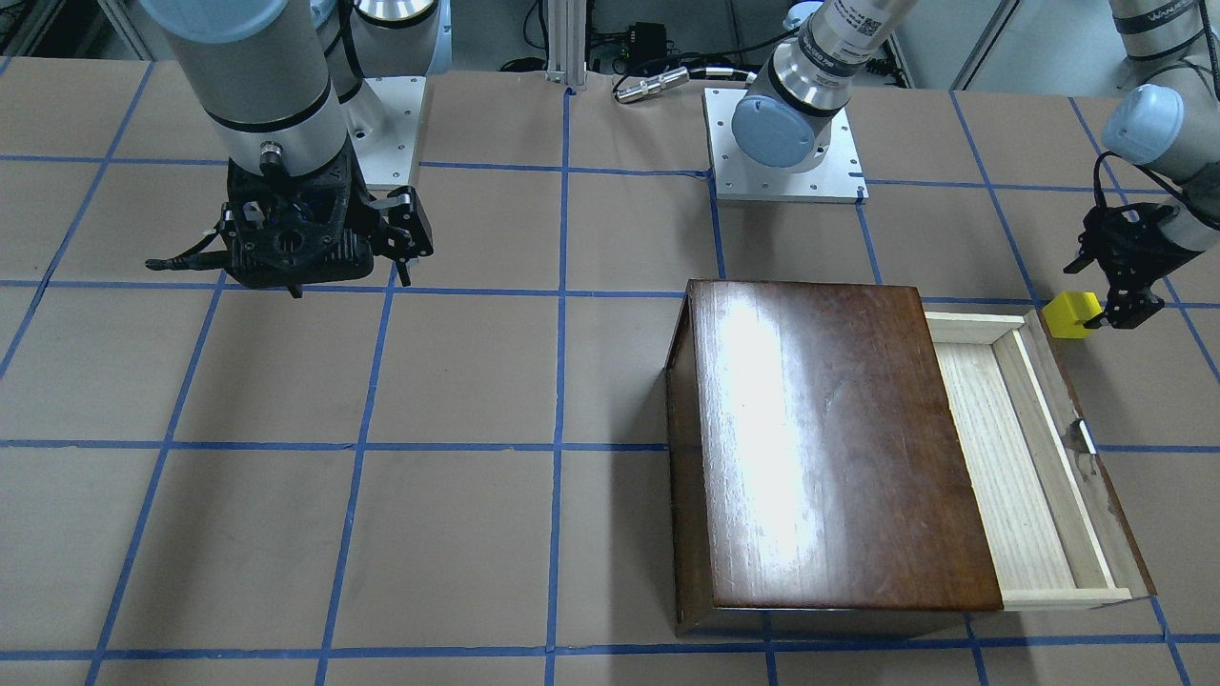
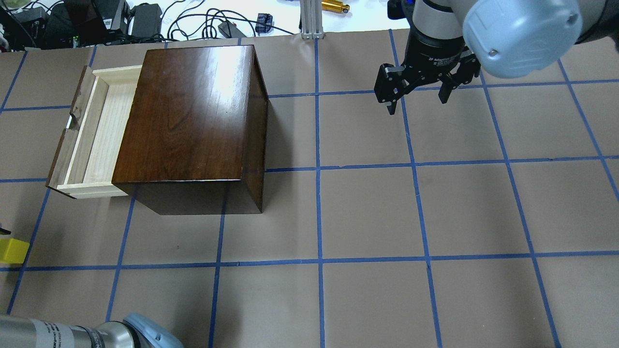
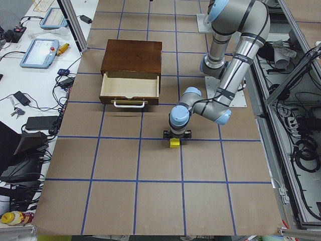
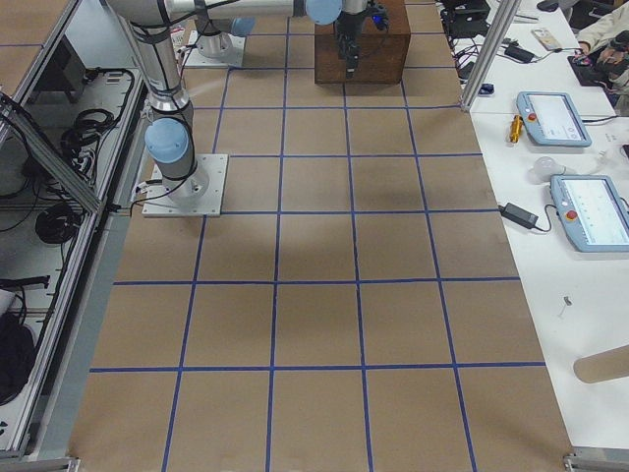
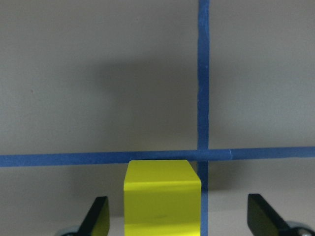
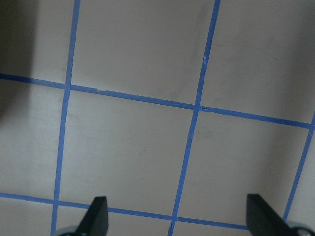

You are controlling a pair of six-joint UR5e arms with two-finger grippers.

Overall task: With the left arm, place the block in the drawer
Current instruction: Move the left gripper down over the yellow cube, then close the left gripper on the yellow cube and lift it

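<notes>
Left claw (image 5: 180, 217): it is hanging low over the table with its fingers (image 5: 97, 219) spread wide, straddling the block and gripping nothing; bare table is showing on both sides of the cube.
Block (image 5: 162, 196): it is sitting on the table outside the drawer, near the drawer's corner on the robot's side but apart from it.
Drawer (image 1: 991, 457): it is standing pulled part-way out of the box (image 1: 820, 438), showing a narrow strip of pale floor.
Slip at the grip: the block is sitting closer to one finger than the other. I'm guessing the nearer finger is going to meet it first and shove or twist it, and a cube turned cornerwise could squirt out.
Trouble at the drawer: the opening is looking tight between the box's top edge and the dark front (image 1: 1101, 495). A claw coming in too close could be knocking either one, and a release from high up could be bouncing the cube over the rim.
Right claw (image 2: 416, 104): it is hovering open and empty, well apart from all this, so I'm not expecting a clash.
Table (image 1: 457, 372): flat, matt brown paper is covering it, and blue tape (image 5: 203, 98) is ruling it into squares.
Room: a bench is running along the operators' side, carrying pendants (image 4: 555, 118), cables and chargers. Metal framing is fencing the robot's side.
</notes>
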